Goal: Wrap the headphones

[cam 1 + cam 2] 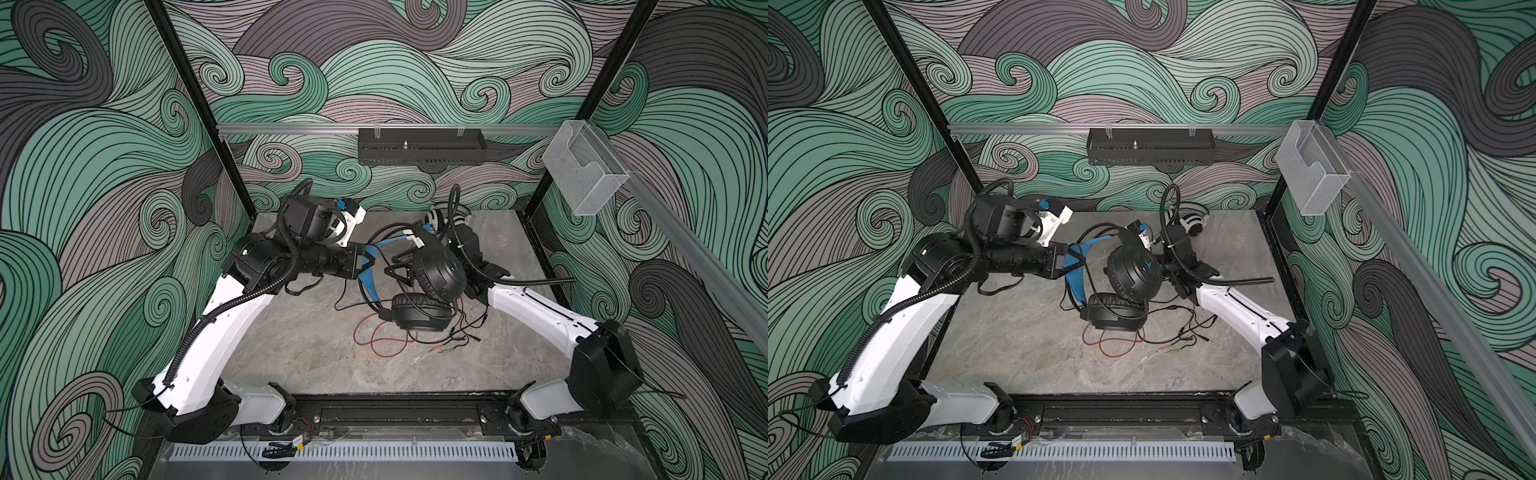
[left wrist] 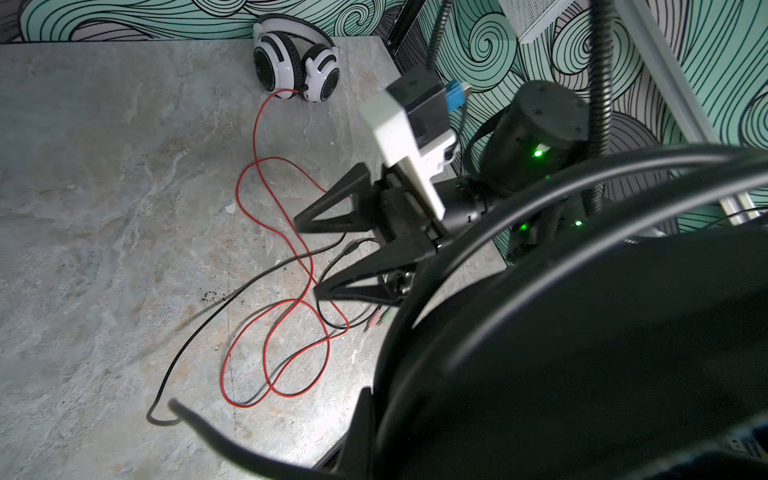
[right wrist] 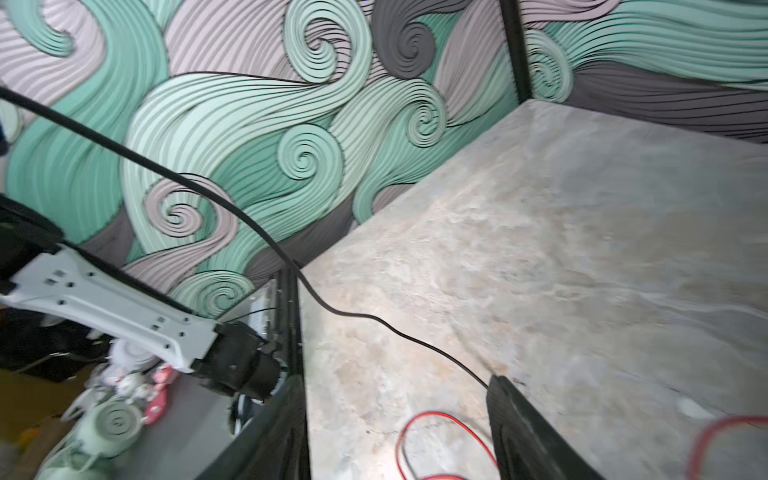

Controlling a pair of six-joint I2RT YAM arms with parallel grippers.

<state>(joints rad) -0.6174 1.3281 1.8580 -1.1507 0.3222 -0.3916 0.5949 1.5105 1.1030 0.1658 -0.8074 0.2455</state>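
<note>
1. At the left edge the worktop (image 1: pixel 291 361) ends at a black frame post under the swirl-patterned wall (image 1: pixel 104 166). The left arm (image 1: pixel 216 332) lies along that side, with bare surface beside it running to the front rail (image 1: pixel 395 409).
2. The left hand (image 1: pixel 367 262) reaches toward the middle, closed on the blue inner headband (image 1: pixel 376 283) of the black headset (image 1: pixel 440 274) (one earcup raised, the other hanging lower above the worktop).
3. The red cord (image 2: pixel 254 124) and the black cord (image 3: pixel 332 311) sprawl in loose loops in front of that headset.
4. The right hand (image 2: pixel 306 255) sits just beside the raised earcup, jaws spread and holding nothing; the black cord runs up to one fingertip.
5. The white-and-black headset (image 1: pixel 1194 222) stands right of centre against the back wall, just behind the black one.
6. The right arm (image 1: pixel 540 311) hugs the right edge, and a clear bin (image 1: pixel 586 174) hangs on the side rail above.
7. The surface is grey, marbled stone; a black tray (image 1: pixel 419 147) hangs on the back rail.
</note>
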